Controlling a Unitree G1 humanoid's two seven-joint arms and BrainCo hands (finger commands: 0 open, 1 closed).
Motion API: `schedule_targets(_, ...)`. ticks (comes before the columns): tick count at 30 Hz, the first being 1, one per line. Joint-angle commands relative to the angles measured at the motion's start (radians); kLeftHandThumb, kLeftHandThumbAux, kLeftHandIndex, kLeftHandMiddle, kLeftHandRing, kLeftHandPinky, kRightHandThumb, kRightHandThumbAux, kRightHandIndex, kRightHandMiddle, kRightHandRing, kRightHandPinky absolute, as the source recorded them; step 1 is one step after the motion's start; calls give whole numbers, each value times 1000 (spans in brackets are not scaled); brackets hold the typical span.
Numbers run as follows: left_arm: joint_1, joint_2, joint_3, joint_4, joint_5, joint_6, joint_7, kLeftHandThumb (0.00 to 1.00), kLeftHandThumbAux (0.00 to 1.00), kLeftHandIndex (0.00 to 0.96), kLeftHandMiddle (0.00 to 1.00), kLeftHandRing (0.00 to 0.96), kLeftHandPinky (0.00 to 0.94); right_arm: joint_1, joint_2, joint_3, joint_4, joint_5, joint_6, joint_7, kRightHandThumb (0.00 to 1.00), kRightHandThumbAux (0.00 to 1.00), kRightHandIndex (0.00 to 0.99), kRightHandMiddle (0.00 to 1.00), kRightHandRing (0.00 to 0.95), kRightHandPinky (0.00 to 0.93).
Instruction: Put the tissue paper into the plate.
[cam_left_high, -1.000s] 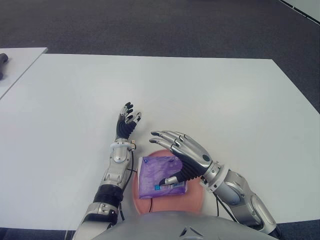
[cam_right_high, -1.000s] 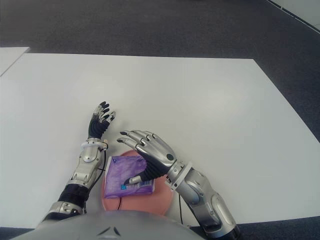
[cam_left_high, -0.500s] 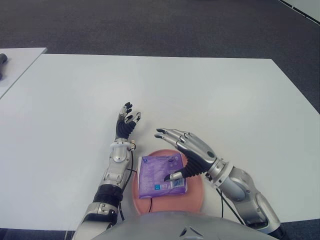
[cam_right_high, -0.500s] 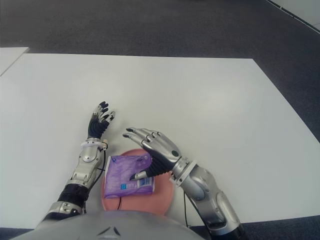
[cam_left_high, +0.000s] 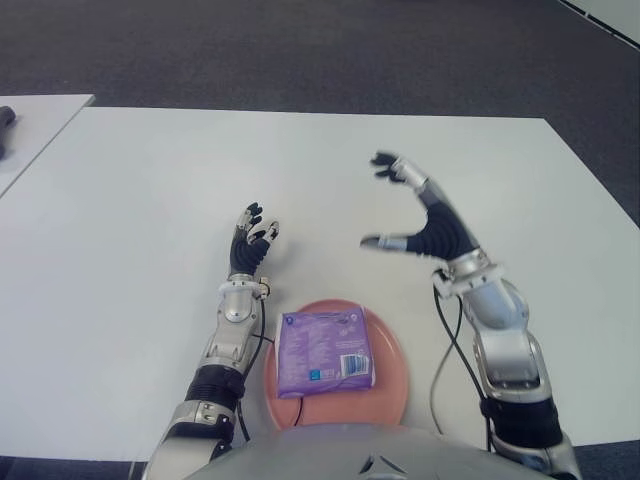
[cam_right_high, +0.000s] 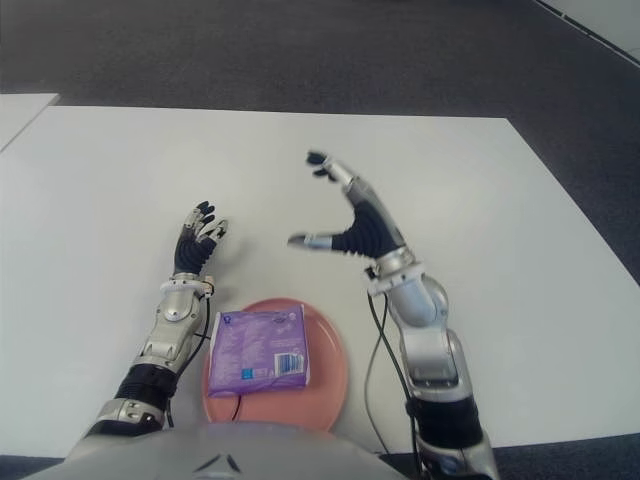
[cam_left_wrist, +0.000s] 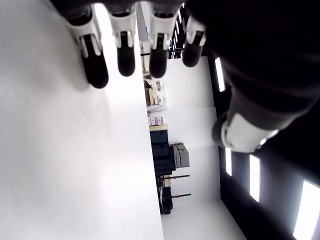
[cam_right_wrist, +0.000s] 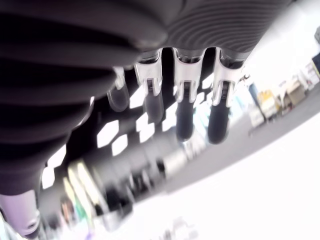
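- White counter (cam_left_high: 150, 200) fills most of both eye views, with dark carpet floor (cam_left_high: 300, 50) beyond its far edge; we note a second white surface (cam_left_high: 30, 125) at the far left, apart from the counter.
- We locate the tissue paper (cam_left_high: 322, 351), a purple pack with a small printed label at its near right corner, lying flat inside the plate (cam_left_high: 388, 362).
- The plate is pink and round. It sits on the counter at the near edge, directly in front of the robot's body, and the pack covers its left and centre portion.
- We see a thin dark cable (cam_left_high: 440, 350) running down from the right wrist, over the counter, just to the right of the plate.
- The left robot hand (cam_left_high: 250, 243) shows just beyond and to the left of the plate, fingers extended and pointing away from the body. Its wrist view shows four straight fingertips (cam_left_wrist: 125, 55) over bare counter, holding nothing.
- The right robot hand (cam_left_high: 420, 215) is raised above the counter, beyond and to the right of the plate, well apart from the pack. Its fingers are spread, thumb pointing left, and it is released and empty; the right wrist view confirms extended fingers (cam_right_wrist: 182, 105) with nothing between them.
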Motion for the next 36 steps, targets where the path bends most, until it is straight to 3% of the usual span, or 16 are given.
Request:
schedule_targets(1,2,5,0,36,0,-6,-5,299,624,127,145,133,159,-32,94,-31,17,68,76,-78,194,626,119,192,200,186)
schedule_targets(2,2,6,1,39,0,-9,-5,299,624,127,146,133,160,-34,102,-32,18,70,82,-86,197,629,123,193,200,188)
schedule_targets(6,-2,10,1,55,1,-27,-7,304,629,126,147,133,156,-126,142,-122,258,127,-20,-208,230,653,162,219,213,206)
schedule_targets(8,-2,11,1,57,2,-30,-7,306,631,125,147,132,155,-156,144,-144,320,137,-54,-240,231,662,169,234,224,215)
schedule_targets(15,0,12,-3,55,6,-33,-10,308,641,122,145,132,154,-168,202,-155,347,179,-56,-309,183,667,138,240,225,201)
schedule_targets(22,3,10,-5,50,13,-32,-3,306,646,123,146,132,153,-157,246,-149,442,203,-119,-353,162,650,112,234,214,195)
schedule_targets(28,4,12,-4,41,14,-30,-4,297,649,124,151,140,168,-173,255,-152,556,219,-190,-364,178,639,101,229,212,192)
schedule_targets(36,3,14,1,27,1,-19,-15,280,649,124,148,140,156,-146,254,-155,619,212,-223,-382,223,669,89,195,190,182)
